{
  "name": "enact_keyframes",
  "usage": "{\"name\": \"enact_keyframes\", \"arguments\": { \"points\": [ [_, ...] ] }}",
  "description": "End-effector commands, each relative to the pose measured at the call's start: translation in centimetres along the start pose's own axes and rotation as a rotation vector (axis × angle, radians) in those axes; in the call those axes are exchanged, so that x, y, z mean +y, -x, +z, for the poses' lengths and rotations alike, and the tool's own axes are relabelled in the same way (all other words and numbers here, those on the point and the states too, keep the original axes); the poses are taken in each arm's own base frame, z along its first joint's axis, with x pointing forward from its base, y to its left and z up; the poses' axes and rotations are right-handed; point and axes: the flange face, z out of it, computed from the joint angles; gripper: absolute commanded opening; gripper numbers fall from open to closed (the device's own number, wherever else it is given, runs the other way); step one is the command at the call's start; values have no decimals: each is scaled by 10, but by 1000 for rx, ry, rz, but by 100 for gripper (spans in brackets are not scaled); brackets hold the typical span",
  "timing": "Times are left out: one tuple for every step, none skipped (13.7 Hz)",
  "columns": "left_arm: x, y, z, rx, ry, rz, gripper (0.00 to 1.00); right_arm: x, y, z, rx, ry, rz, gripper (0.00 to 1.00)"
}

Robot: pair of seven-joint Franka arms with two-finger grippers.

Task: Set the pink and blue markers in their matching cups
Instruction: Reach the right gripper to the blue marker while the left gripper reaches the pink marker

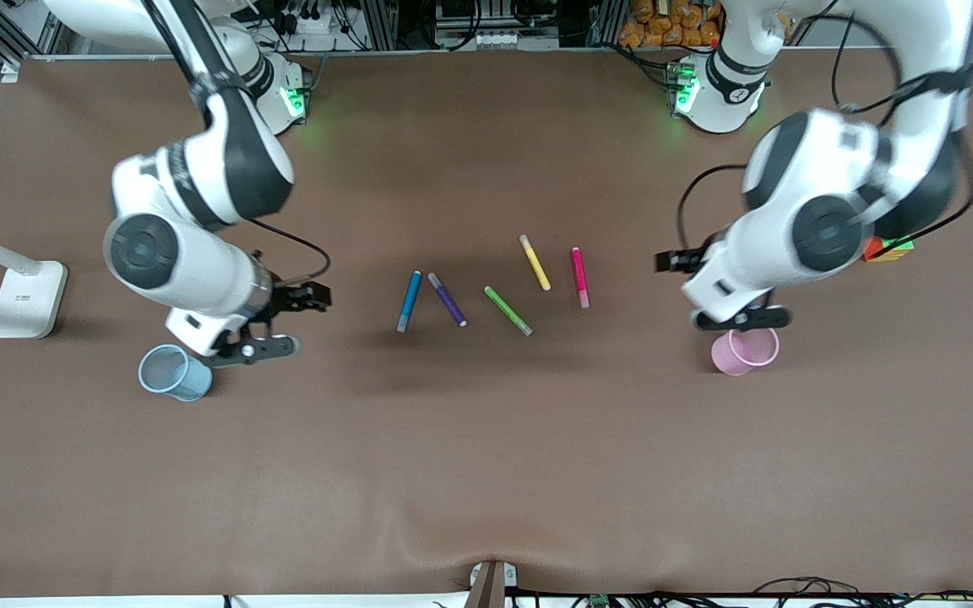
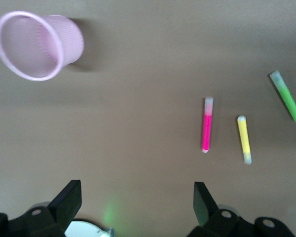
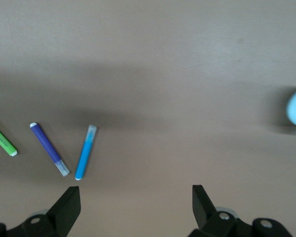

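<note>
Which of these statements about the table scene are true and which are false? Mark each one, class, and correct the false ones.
1. The pink marker lies on the table beside the yellow marker. True.
2. The blue marker stands inside the blue cup. False: it lies on the table beside the purple marker.
3. The left end effector is open and empty. True.
4. The right end effector grips the green marker. False: it is open and empty.
5. The pink cup holds a marker. False: it is empty.

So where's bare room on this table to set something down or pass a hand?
Bare brown table runs nearer the camera than the blue cup and pink cup. Gaps separate each cup from the pens. It is crowded where blue marker, purple pen, green pen, yellow pen and pink marker lie.
</note>
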Motion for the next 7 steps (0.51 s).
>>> {"name": "enact_keyframes", "arguments": {
  "points": [
    [30, -5, 18, 15, 9, -19, 100, -22, -4, 32, 13, -6, 38, 100],
    [33, -10, 28, 14, 10, -33, 100, -33, -1, 44, 32, -5, 31, 100],
    [40, -11, 38, 4, 8, -40, 100, -41, 1, 59, 51, -7, 41, 100],
    [46, -13, 49, -5, 4, -33, 100, -47, 4, 71, 69, -8, 62, 100],
    [49, -18, 58, -10, 20, -38, 100, -60, 9, 82, 82, -9, 64, 100],
    [55, -20, 69, -35, 41, -41, 100, -68, 12, 98, 87, -6, 85, 100],
    [61, -22, 80, -49, 48, -44, 100, -76, 15, 113, 95, -6, 114, 100]
  ]
}}
